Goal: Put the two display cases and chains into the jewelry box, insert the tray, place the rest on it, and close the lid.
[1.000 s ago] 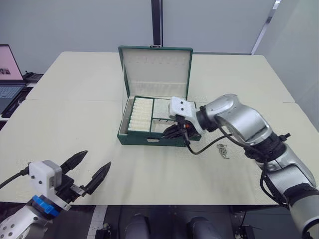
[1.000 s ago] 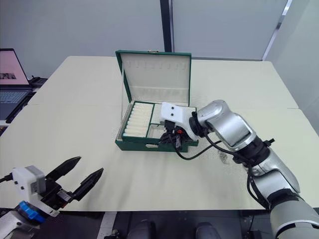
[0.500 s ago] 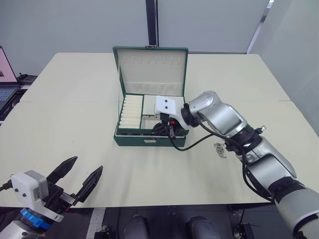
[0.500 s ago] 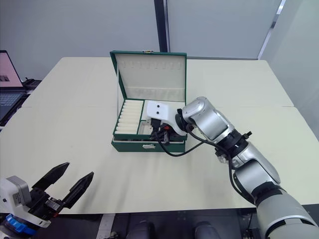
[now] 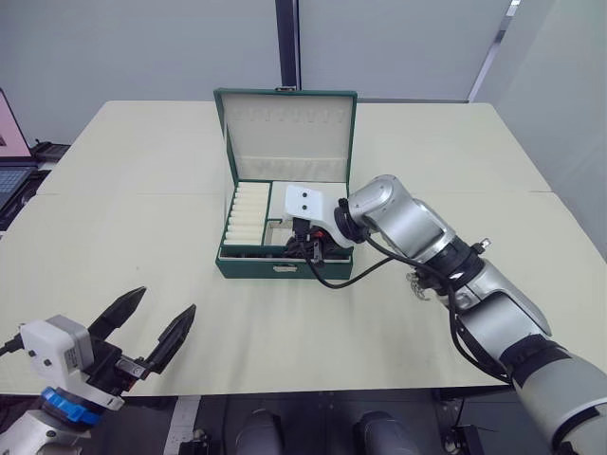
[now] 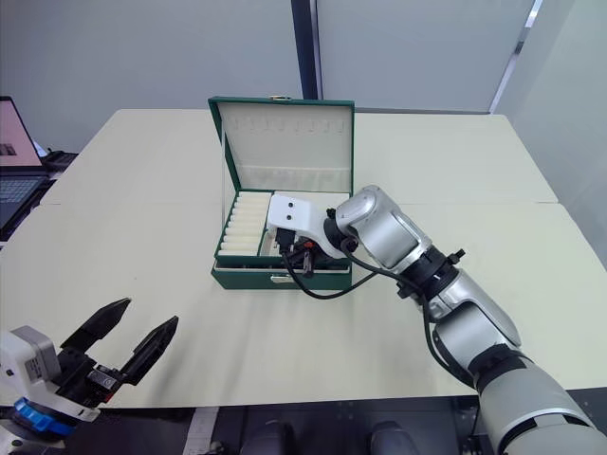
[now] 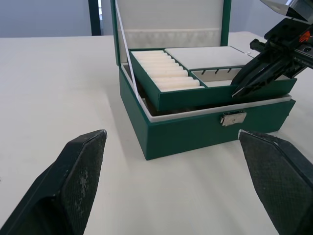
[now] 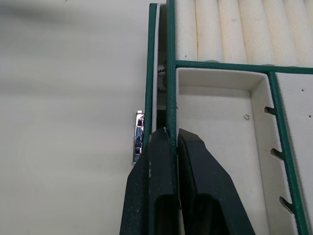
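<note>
Left eye view: the jewelry box (image 5: pixel 285 267) sits at frame centre, lid (image 5: pixel 289 133) upright, wide bare table (image 5: pixel 142 218) all round. A chain (image 5: pixel 418 284) lies right of centre. The left gripper (image 5: pixel 152 327), lower left, is spread, holding nothing.

Left wrist view: the tray (image 7: pixel 205 90) rests tilted in the box.

Right wrist view: the right gripper (image 8: pixel 172 139) pinches the tray's green front rim, beside the clasp (image 8: pixel 138 137).

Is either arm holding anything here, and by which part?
The right gripper pinches the tray by its green front rim. The left gripper is open and holds nothing.
</note>
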Controlling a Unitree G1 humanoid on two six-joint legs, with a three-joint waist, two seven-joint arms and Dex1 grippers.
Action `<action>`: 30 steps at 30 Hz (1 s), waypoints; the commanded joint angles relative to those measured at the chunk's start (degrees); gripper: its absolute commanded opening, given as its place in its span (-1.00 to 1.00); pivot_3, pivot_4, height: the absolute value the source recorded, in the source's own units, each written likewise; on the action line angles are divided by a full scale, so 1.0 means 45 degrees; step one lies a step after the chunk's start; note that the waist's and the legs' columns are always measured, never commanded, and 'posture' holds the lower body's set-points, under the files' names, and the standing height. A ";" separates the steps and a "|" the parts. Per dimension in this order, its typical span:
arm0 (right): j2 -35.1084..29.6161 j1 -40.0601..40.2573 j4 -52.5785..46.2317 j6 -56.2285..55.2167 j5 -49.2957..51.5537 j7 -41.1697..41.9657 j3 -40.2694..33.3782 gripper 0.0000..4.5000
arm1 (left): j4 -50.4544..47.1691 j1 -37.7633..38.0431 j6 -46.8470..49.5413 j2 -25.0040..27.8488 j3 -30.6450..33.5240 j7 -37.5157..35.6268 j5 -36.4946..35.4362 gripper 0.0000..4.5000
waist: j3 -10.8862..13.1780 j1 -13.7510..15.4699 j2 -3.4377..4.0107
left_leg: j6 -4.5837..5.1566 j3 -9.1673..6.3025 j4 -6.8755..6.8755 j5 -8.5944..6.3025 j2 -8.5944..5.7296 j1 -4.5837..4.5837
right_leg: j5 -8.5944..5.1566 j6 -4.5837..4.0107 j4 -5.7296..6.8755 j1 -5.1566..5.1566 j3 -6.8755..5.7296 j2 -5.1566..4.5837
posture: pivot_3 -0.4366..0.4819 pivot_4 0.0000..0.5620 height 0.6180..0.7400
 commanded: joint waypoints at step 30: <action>0.0504 -0.0128 0.0224 -0.0252 -0.0381 -0.0136 -0.0209 -0.70 | 0.0133 -0.0775 0.0126 0.0438 -0.0499 0.0388 0.0250 1.00 | -0.0003 -0.0013 -0.0005 | -0.0003 0.0002 -0.0009 -0.0002 0.0000 0.0000 | 0.0000 0.0000 0.0000 -0.0008 0.0004 0.0002 | -0.05 -0.47 1.00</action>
